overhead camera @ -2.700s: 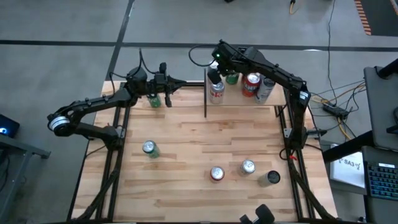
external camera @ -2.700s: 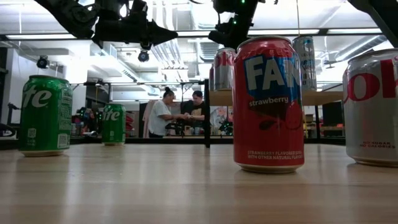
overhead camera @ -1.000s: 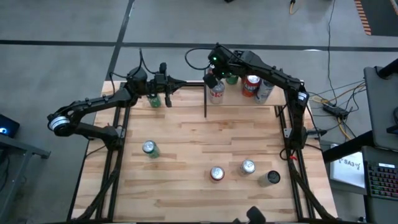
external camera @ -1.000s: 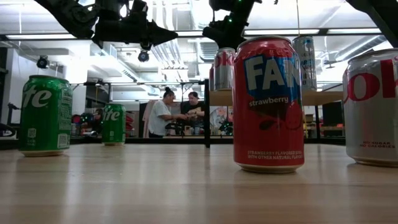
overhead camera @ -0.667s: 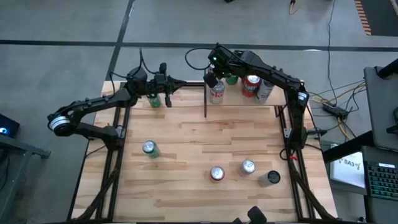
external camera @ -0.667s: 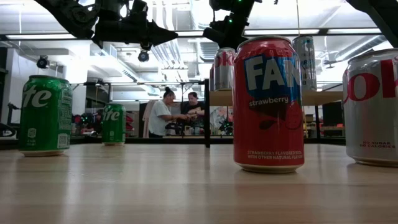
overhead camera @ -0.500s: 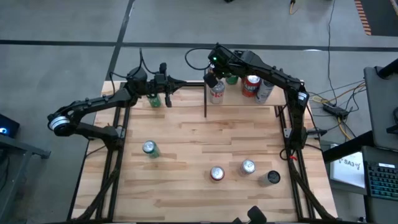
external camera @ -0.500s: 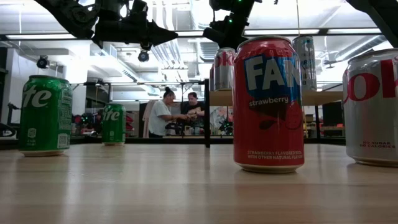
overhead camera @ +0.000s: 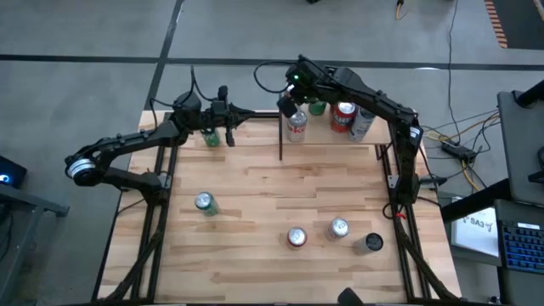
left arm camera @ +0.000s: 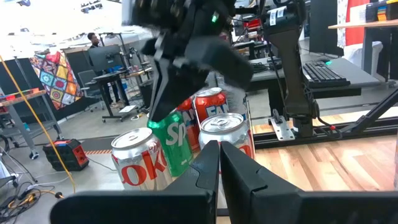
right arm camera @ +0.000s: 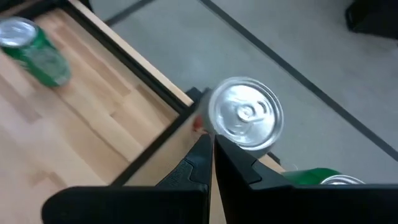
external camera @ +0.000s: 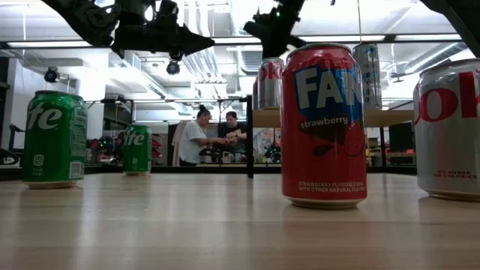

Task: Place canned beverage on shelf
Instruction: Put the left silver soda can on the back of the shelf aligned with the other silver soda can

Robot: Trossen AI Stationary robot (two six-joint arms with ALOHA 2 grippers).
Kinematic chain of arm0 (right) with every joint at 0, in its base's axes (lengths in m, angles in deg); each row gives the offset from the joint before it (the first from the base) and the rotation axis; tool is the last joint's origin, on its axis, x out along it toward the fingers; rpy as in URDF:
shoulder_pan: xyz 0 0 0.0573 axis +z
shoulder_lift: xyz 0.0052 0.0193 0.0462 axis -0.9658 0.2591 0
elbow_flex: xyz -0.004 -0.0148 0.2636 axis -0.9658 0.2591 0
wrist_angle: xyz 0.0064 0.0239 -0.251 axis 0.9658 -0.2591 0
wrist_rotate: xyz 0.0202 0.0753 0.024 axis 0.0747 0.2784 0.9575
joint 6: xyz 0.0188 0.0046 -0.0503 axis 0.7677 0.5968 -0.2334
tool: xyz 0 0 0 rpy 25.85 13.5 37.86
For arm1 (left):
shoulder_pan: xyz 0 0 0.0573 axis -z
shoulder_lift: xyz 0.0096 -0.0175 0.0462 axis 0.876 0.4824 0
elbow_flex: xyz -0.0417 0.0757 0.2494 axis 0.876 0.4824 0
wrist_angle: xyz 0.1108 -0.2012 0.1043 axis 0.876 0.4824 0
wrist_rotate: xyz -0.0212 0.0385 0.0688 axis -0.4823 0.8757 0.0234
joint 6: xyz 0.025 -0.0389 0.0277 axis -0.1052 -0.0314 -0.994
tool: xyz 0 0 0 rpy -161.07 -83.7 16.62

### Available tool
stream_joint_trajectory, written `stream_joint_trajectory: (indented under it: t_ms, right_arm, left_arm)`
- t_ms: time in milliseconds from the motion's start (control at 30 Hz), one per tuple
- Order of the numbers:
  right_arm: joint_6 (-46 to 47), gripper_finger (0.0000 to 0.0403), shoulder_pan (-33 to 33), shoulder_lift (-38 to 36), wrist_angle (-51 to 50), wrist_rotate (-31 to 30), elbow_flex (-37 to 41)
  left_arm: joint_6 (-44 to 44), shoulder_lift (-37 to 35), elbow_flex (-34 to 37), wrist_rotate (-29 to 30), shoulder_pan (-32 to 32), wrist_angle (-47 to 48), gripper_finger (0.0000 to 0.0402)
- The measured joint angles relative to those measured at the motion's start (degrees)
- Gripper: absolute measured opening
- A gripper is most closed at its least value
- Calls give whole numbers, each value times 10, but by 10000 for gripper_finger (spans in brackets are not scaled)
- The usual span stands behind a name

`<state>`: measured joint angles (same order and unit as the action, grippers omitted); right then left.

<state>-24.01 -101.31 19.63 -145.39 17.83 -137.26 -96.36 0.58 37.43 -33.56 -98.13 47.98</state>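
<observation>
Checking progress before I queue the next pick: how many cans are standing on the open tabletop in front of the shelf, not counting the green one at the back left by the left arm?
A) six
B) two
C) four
C: the high view shows a green-sided can, a red can, a silver-topped can and a dark can standing apart on the tabletop, in front of the shelf.

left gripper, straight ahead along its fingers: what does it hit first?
Most likely the cluster of cans on the shelf. In the left wrist view, the shut fingers of the left gripper aim at a silver-topped can, with the right gripper hanging above the group. Depth is unclear.
</observation>
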Motion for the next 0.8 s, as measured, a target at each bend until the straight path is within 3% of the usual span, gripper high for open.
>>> stream_joint_trajectory:
  t_ms: [467,700,800]
  right_arm:
    - [1,9,79,-2,-63,9,-50]
    - [21,9,102,-3,-138,138,-49]
    - [23,9,114,-3,-189,166,-48]
  left_arm:
    - [0,0,0,0,0,0,0]
    - [0,0,0,0,0,0,0]
    - [0,0,0,0,0,0,0]
